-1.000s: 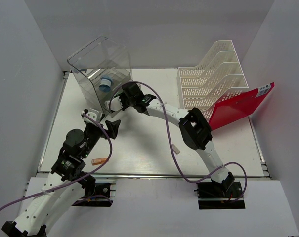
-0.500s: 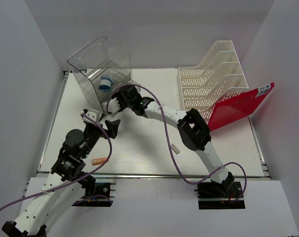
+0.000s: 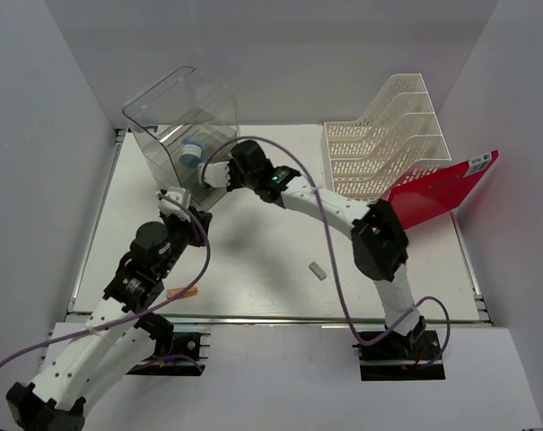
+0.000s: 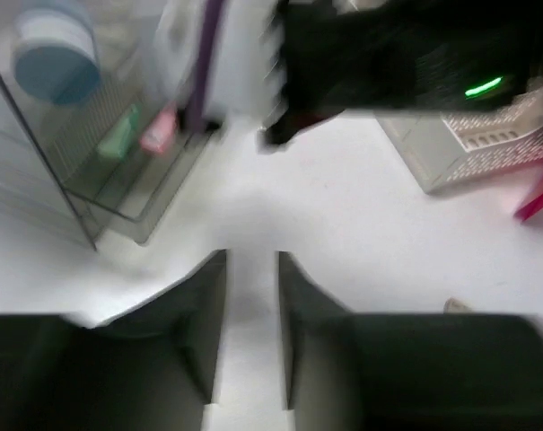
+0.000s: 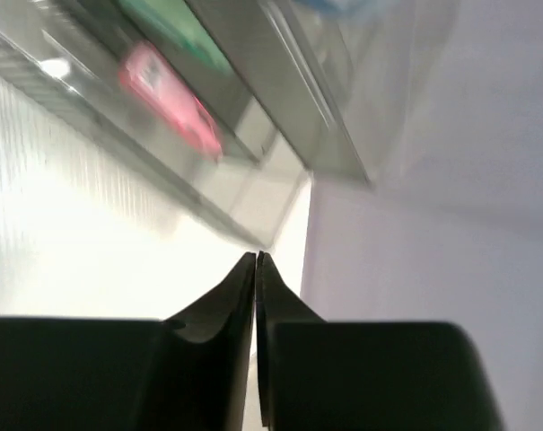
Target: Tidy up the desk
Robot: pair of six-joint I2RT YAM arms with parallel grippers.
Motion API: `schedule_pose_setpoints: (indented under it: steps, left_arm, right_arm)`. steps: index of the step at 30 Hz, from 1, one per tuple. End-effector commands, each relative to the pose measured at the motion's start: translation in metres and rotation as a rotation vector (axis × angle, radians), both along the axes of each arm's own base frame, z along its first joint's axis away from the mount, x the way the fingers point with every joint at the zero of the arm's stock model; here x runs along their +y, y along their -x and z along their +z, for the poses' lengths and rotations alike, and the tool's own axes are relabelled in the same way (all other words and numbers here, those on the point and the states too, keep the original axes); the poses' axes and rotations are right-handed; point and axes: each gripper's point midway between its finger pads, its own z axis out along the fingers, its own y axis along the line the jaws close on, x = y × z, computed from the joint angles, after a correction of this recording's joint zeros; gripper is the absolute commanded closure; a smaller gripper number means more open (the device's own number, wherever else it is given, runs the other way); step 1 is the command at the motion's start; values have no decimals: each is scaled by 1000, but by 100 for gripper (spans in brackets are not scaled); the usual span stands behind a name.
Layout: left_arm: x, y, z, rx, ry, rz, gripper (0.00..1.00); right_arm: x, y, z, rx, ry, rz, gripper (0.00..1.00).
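— Right tool is pinched shut on nothing, up by the clear drawer box. The left tool is slightly parted, also empty.
— And the counter?
— Beneath both arms. Partway done, I'd say: a blue roll is boxed, but a white block and an orange piece lie loose, with the red folder outside the file rack.

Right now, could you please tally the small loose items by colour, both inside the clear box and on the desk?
Blue roll: 1
Green block: 1
Pink block: 1
Orange stick: 1
White block: 1
Total: 5
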Motion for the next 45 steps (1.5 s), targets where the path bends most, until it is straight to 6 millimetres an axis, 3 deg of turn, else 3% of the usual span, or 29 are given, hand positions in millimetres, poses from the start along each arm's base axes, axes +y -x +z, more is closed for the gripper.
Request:
schedule_pose_setpoints:
  steps: [1,2,3,4,5,6,7,8,9,10,11,12,13,14,15,16,18,22,26,30,35,45]
  left_arm:
    - [-6,-8,-5,108,64,31,69]
    - [-9,-9,-9,142,70,29,76]
    - [-15,-14,-8,179,75,29,91]
    - [-17,-15,-12,229,105,45,100]
    - [-14,-14,-16,295,104,81,100]
    - [-16,-15,-22,358,140,108,100]
    - [-19,-16,-41,447,129,137,100]
    - [-16,-11,-55,527,121,171,100]
    - [-18,-8,-65,596,187,219,100]
    - [-19,-6,-78,650,197,255,100]
    - [-17,0,-90,706,207,294,97]
    - [-17,2,-98,765,286,364,89]
    - [-10,10,-116,840,263,439,71]
    - [-7,14,-123,879,269,490,61]
    - [-5,16,-129,921,313,569,51]
    - [0,23,-132,964,297,622,37]
    - [11,25,-143,1010,283,766,28]
    - [39,37,-145,1028,227,1004,20]
    - [57,43,-147,972,260,1131,18]
    - [74,62,-157,977,255,1272,18]
    - [80,86,-174,1025,300,1403,19]
    - [81,90,-204,1009,438,1443,20]
  right_arm:
    - [-64,14,59,131,-184,-181,100]
    - [-81,15,56,167,-186,-223,100]
    - [-87,26,52,223,-190,-215,100]
    - [-109,34,62,253,-200,-235,100]
    - [-123,45,45,318,-198,-260,100]
    - [-131,53,44,351,-214,-270,100]
    - [-143,64,62,357,-273,-278,100]
    - [-166,63,47,408,-295,-336,100]
    - [-167,80,63,477,-407,-321,100]
    - [-180,83,62,518,-458,-348,100]
    - [-182,88,67,558,-530,-319,100]
    - [-186,106,40,660,-560,-349,100]
    - [-187,122,52,684,-623,-301,100]
    - [-189,133,30,731,-639,-301,86]
    - [-190,141,27,767,-670,-285,56]
    - [-191,151,32,777,-696,-245,46]
    - [-203,161,18,772,-695,-226,35]
    - [-216,177,-14,818,-699,-221,37]
    - [-226,177,2,779,-729,-204,45]
    - [-232,178,-3,766,-723,-202,47]
    - [-237,172,-6,744,-711,-229,50]
    - [-248,168,-12,657,-673,-237,53]
